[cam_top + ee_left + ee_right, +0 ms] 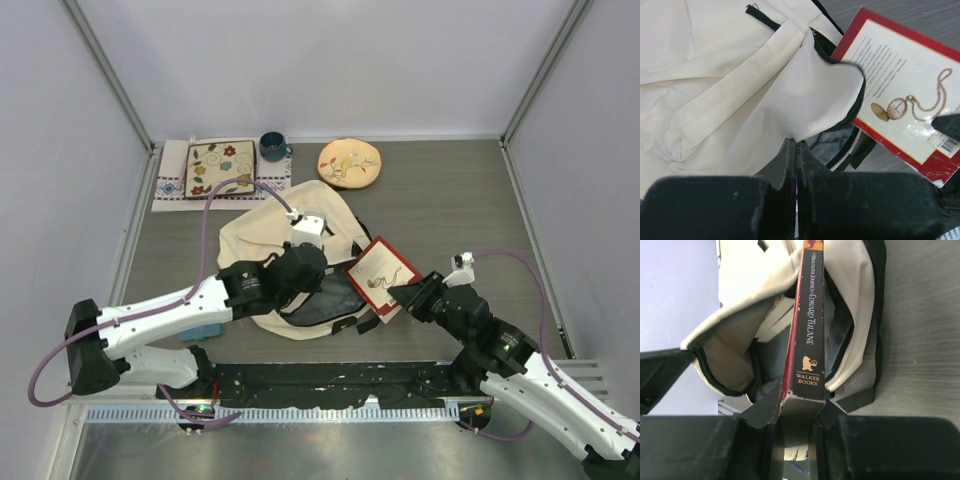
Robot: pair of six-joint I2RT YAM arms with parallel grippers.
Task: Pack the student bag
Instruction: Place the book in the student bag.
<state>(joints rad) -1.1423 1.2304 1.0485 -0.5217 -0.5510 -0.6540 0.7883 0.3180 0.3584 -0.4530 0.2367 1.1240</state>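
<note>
Both clamped: left gripper [796,151] on student bag [735,75] rim, prob soft & floppy, best hold nr zip; right gripper [801,403] on book [808,325] at bag mouth.

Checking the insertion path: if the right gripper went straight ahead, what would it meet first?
Likely the open mouth of the student bag, the book in the right gripper leading; depth inside unclear.

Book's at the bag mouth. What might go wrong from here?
The right gripper pinches the book only at one end; it may pivot or slip. The left gripper holds the student bag just by its rim; if that slips, the mouth sags shut. Pages already inside could block it.
</note>
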